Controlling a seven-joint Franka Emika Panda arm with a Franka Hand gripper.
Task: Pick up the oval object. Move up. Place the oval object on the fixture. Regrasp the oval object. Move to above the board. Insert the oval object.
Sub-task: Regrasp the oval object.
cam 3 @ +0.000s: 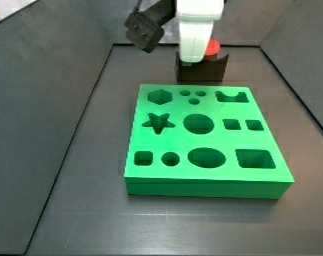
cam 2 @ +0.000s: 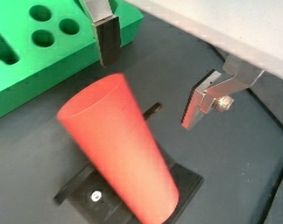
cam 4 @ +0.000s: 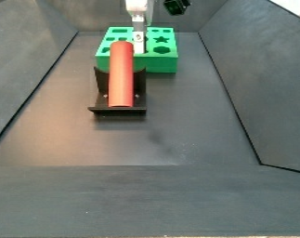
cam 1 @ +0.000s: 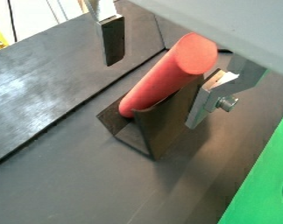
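Note:
The red-orange oval object [cam 1: 165,77] lies tilted in the notch of the dark fixture [cam 1: 150,131], one end raised. It shows in the other wrist view [cam 2: 120,144] and in both side views [cam 3: 212,47] [cam 4: 121,72]. My gripper [cam 1: 167,66] is open beside the object's raised end, and neither finger touches it. The green board [cam 3: 204,135] with its shaped holes lies flat beside the fixture [cam 3: 204,70]. It also shows in a wrist view [cam 2: 38,52] and a side view [cam 4: 159,51].
Dark grey walls enclose the dark floor on all sides. The fixture's base plate [cam 4: 119,109] sits close to the board's edge. A corner of the board [cam 1: 266,184] shows beside the fixture.

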